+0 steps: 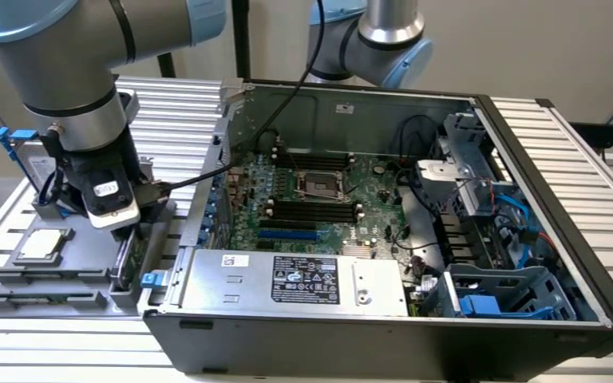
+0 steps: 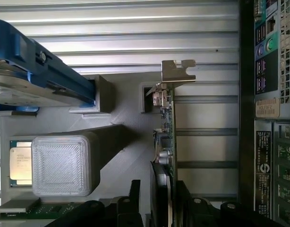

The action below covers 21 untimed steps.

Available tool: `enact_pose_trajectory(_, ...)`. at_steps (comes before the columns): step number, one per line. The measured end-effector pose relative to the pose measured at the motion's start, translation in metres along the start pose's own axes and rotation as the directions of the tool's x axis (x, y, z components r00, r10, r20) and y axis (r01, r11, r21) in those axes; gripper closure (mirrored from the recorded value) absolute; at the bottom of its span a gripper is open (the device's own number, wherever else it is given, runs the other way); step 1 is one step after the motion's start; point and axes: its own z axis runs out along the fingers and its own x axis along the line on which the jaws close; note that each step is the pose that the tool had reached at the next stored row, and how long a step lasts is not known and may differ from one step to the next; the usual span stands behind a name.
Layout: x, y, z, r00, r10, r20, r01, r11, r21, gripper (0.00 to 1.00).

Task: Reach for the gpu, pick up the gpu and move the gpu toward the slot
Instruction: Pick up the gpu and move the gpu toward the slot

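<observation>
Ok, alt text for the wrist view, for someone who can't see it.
The gripper is at the near end of a green gpu standing on edge in a grey holder, silver bracket at its far end. Nearby are a blue-railed hard drive, a CPU chip and the computer case.

gpu (image 2: 171, 137): thin green card w/ silver end bracket, components on one face. Stands on edge, upright, in slot of gray holder (image 2: 121, 118). Sits just beside PC case (image 1: 318, 351), on exterior view's left.
</observation>
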Motion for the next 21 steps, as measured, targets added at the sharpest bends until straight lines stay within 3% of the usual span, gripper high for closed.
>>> enact_pose_trajectory(2, -0.0001, 0.0, 0.0, 1.0, 0.0, 0.0, 0.0, 1.0, 0.0, 0.6)
enact_pose_trajectory(3, -0.0001, 0.0, 0.0, 1.0, 0.0, 0.0, 0.0, 1.0, 0.0, 0.67)
enact_pose_trajectory(6, -0.0001, 0.0, -0.0001, 1.0, 0.0, -0.0002, 0.0, 1.0, 0.0002, 0.74)
enact_pose_trajectory(21, -0.0001, 0.0, 0.0, 0.9997, -0.023, -0.0005, 0.023, 0.9997, 0.0009, 0.74)
